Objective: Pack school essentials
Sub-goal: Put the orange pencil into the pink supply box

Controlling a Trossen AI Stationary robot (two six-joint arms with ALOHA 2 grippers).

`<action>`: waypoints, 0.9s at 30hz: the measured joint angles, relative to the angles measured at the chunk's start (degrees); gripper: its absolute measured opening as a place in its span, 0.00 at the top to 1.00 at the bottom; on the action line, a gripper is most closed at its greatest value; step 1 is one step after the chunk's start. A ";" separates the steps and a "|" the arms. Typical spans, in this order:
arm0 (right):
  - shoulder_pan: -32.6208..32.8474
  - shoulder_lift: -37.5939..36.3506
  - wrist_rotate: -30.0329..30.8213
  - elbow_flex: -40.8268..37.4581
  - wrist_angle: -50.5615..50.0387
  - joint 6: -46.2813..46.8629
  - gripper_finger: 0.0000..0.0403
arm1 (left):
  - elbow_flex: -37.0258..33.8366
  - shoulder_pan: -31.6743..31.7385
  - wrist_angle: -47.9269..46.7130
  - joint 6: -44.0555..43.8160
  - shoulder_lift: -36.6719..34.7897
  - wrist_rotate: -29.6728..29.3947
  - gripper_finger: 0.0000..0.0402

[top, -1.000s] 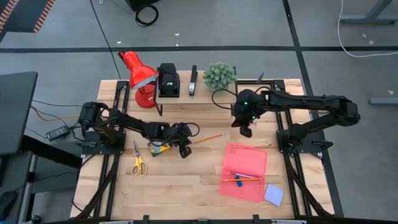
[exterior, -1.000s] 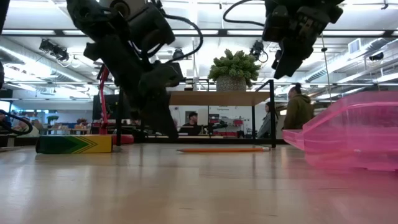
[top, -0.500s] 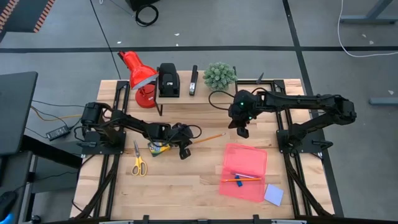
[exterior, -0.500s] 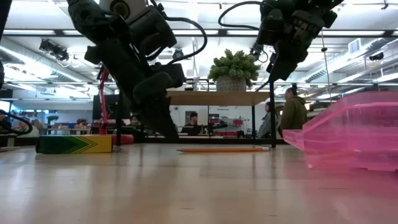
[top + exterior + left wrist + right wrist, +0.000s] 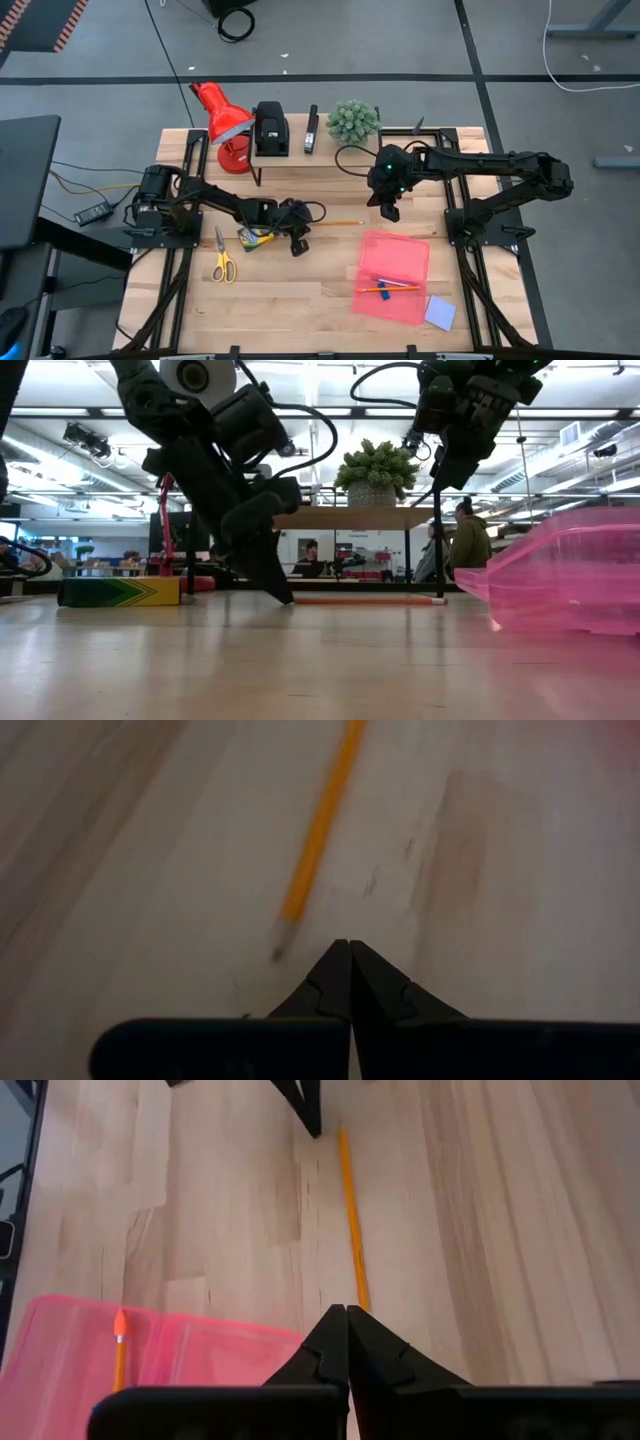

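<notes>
Pencil (image 5: 338, 223) swung level; left gripper (image 5: 303, 224) shut, tip down beside it.

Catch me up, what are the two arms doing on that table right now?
The left gripper, shut, has its tip down on the wood beside the loose orange pencil, not holding it. The right gripper, also shut and empty, hangs above the pencil's other end. The pink case already holds another pencil and a pen. Scissors, crayon box and notepad are still outside it.
</notes>
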 joint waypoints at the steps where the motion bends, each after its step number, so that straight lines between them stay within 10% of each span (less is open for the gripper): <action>1: 0.00 0.00 0.00 0.00 -0.10 0.02 0.98 | 0.02 0.00 -0.08 0.04 -0.02 0.00 0.99; 27: 0.02 0.00 0.02 0.00 -0.28 -0.27 0.98 | 0.02 2.86 -3.25 10.34 -2.93 -1.29 0.98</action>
